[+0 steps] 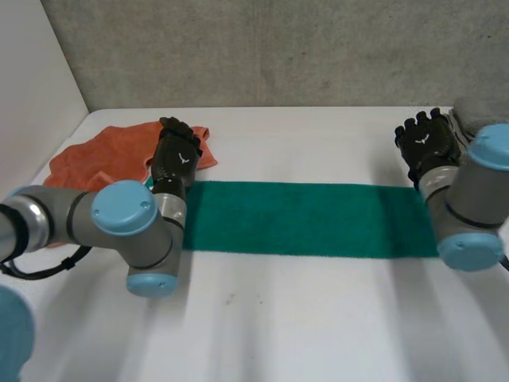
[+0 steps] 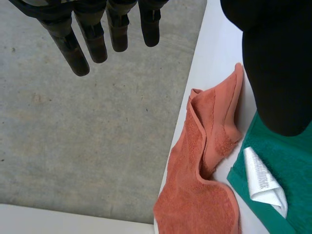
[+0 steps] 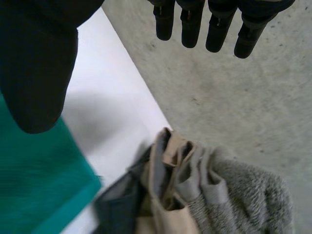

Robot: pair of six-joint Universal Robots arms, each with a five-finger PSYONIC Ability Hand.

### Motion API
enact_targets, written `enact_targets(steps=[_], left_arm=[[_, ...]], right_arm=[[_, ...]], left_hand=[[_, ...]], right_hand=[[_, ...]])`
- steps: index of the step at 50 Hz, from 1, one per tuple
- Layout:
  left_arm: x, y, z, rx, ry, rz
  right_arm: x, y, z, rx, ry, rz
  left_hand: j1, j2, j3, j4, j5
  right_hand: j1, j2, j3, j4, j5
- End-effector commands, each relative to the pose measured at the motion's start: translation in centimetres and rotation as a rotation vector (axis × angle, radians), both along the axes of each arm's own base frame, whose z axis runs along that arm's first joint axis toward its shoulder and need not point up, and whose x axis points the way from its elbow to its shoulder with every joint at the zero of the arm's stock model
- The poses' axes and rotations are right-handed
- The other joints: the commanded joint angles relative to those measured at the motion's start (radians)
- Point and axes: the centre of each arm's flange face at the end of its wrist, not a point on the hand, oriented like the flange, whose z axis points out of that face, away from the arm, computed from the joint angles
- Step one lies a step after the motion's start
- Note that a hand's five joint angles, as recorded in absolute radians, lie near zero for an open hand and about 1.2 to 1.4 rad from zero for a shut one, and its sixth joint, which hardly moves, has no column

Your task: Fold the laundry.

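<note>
Both hands empty w/ fingers straight, so we've no grip yet: left hand and right hand are at the ends of the green towel spanning mid tabletop; risk: left's grab also snags the orange towel just beside it, near the far-left corner.
</note>
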Motion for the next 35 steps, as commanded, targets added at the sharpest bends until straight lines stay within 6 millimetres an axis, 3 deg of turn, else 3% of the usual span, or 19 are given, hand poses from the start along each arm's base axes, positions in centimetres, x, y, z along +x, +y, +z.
enact_targets(steps=[1, 7, 16, 20, 23, 30, 35], left_arm=[[1.9, 4.1, 2.4, 0.06, 0.094, -0.022], [2.8, 6.3, 3.1, 0.117, 0.211, -0.043], [3.1, 6.9, 2.7, 0.155, 0.238, -0.044], [3.2, 6.8, 2.7, 0.155, 0.24, -0.042], [3.2, 6.8, 2.8, 0.152, 0.241, -0.04], [3.3, 7.1, 3.7, 0.143, 0.25, -0.043], [3.6, 7.4, 4.6, 0.14, 0.253, -0.042]], right_arm=[[-4.1, 4.2, 0.0, 0.311, -0.12, 0.041], [-6.4, 5.7, -2.1, 0.478, -0.167, 0.025], [-7.6, 4.2, -4.4, 0.445, -0.16, -0.005], [-7.8, 3.4, -5.5, 0.447, -0.157, -0.013], [-8.5, 2.4, -5.8, 0.433, -0.142, -0.05], [-11.7, 1.6, -5.3, 0.365, -0.02, -0.232], [-14.1, 1.4, -3.4, 0.294, 0.198, -0.277]], left_hand=[[-0.01, -0.022, -0.03, -0.022, -0.043], [-0.007, -0.019, -0.027, -0.019, -0.04], [0.001, -0.011, -0.018, -0.011, -0.031], [0.001, -0.011, -0.018, -0.011, -0.031], [0.001, -0.011, -0.018, -0.011, -0.031], [0.001, -0.011, -0.018, -0.011, -0.031], [0.001, -0.011, -0.018, -0.011, -0.031]], right_hand=[[0.01, 0.031, 0.033, 0.028, 0.025], [0.168, 0.19, 0.191, 0.186, 0.184], [0.33, 0.351, 0.352, 0.348, 0.345], [0.69, 0.712, 0.713, 0.708, 0.706], [1.153, 1.174, 1.176, 1.171, 1.168], [1.154, 1.175, 1.177, 1.172, 1.169], [1.154, 1.175, 1.177, 1.172, 1.169]])
